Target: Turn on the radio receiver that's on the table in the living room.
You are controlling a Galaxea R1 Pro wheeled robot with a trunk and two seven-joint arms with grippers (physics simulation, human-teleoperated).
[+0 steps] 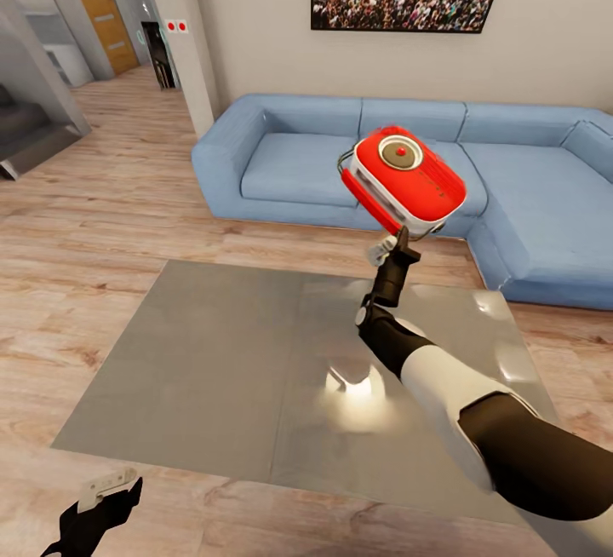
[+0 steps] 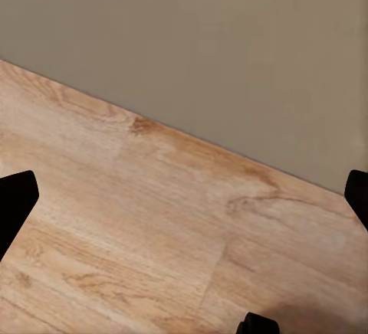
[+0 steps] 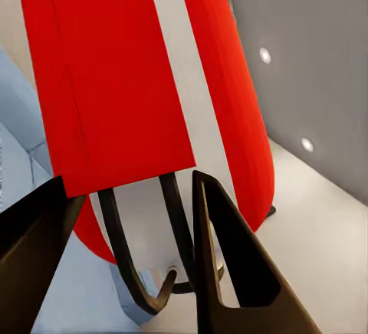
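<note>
Radio (image 1: pixel 407 178) held up over the table (image 1: pixel 213 353), gripped only by its thin handle.

The left gripper (image 2: pixel 184 273) hangs wide open and empty over the wood floor (image 2: pixel 115 219); the right gripper (image 1: pixel 397 244) is closed on the radio's wire handle (image 3: pixel 146 265), so the tilted box may swing, slip out and drop onto the glossy tabletop.
</note>
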